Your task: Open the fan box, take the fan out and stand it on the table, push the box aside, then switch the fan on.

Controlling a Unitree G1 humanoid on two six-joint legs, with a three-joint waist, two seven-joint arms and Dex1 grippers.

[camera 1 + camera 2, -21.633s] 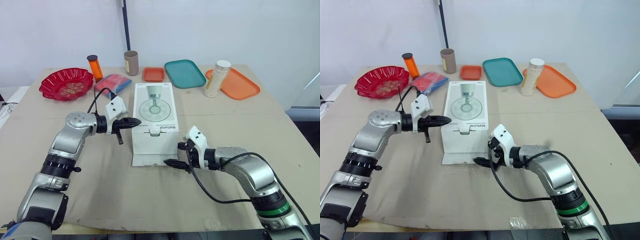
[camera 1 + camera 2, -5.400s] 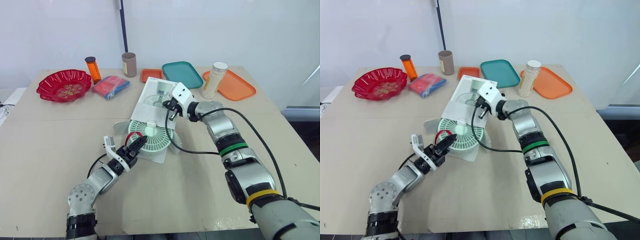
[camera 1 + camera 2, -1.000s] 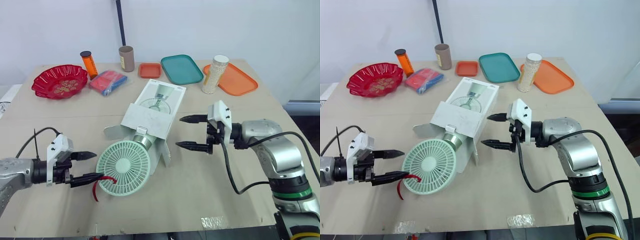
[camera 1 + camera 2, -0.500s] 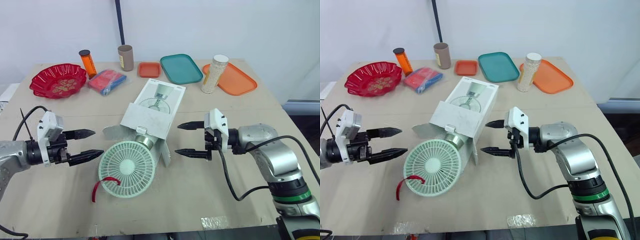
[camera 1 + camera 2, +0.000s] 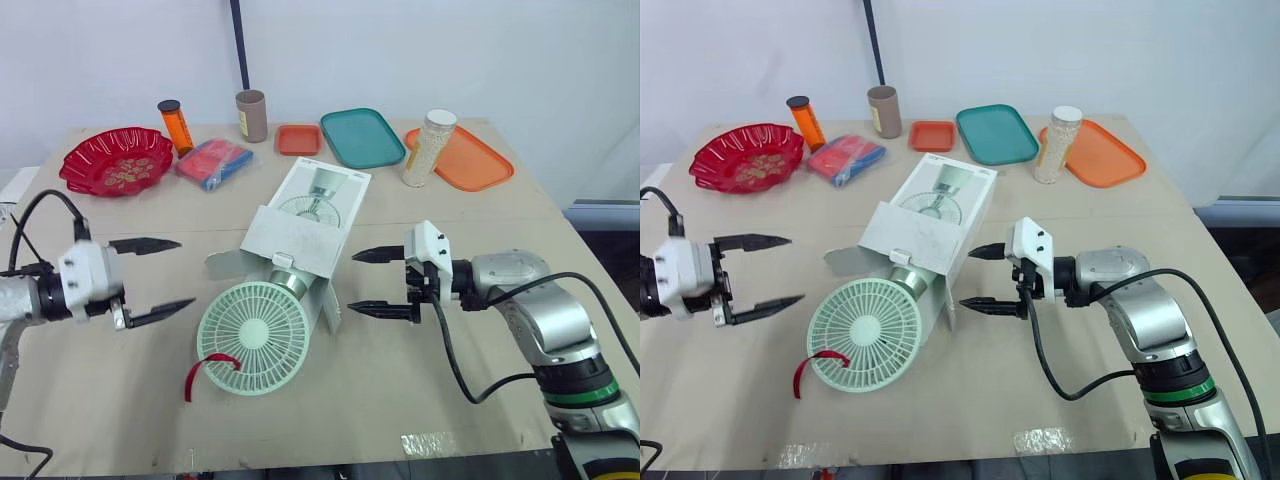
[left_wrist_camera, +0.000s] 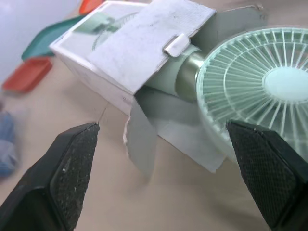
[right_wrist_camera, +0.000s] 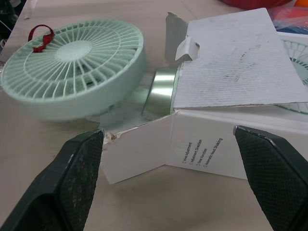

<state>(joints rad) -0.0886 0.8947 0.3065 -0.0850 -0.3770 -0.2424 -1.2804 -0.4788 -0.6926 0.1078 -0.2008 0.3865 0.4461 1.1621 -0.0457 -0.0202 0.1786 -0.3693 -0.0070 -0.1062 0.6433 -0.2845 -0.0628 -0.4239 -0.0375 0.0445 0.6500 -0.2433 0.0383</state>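
Observation:
The white fan box (image 5: 311, 214) lies flat mid-table with its near end flaps open. The pale green fan (image 5: 252, 337) lies half out of that end, grille facing up and forward. Its silver neck (image 7: 161, 91) is still at the box mouth, and a red strap (image 5: 205, 365) trails from its rim. My left gripper (image 5: 186, 271) stands open to the left of the fan, clear of it. My right gripper (image 5: 352, 283) stands open just right of the box's open end, touching nothing. The left wrist view has the fan (image 6: 262, 86) and box (image 6: 130, 45) between its fingers (image 6: 72, 166).
Along the far edge stand a red bowl (image 5: 110, 172), an orange bottle (image 5: 172, 122), a blue-red packet (image 5: 213, 160), a brown cup (image 5: 251, 114), a small orange tray (image 5: 300, 139), a teal tray (image 5: 362, 136), and a grain jar (image 5: 424, 147) by an orange tray (image 5: 465, 158).
My left gripper has drawn back leftward and upward from the fan's rim and red strap. My right gripper has edged a little toward the box. The fan has barely shifted.

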